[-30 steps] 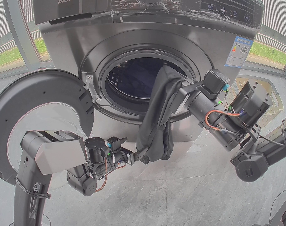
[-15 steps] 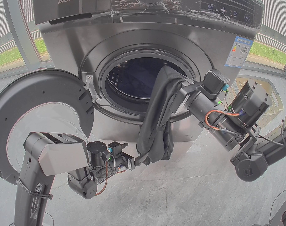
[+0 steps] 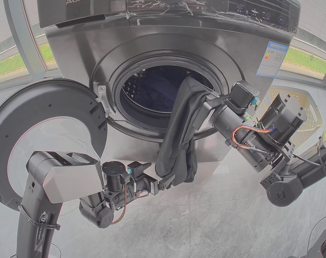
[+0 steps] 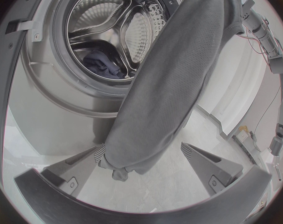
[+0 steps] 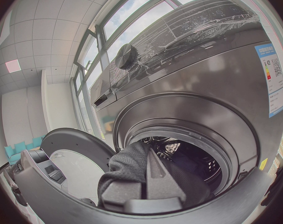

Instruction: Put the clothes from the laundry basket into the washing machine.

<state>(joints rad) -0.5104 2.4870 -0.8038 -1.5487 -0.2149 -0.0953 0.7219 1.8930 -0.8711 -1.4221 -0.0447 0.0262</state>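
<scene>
Our left gripper [image 3: 169, 180] has slid right across the lower middle of the head view, and its fingers are spread wide around the hanging hem, so we judge the lift into the drum [image 4: 116, 25] is close. The brushed-steel washing machine [image 3: 80, 51] gapes at centre, with a crumpled navy cloth [image 4: 101, 66] in the ribbed, shiny drum. The limp, fine-meshed grey garment [image 3: 181, 126] hangs before the opening's right edge, its top clenched in our right gripper [image 5: 149, 171].
</scene>
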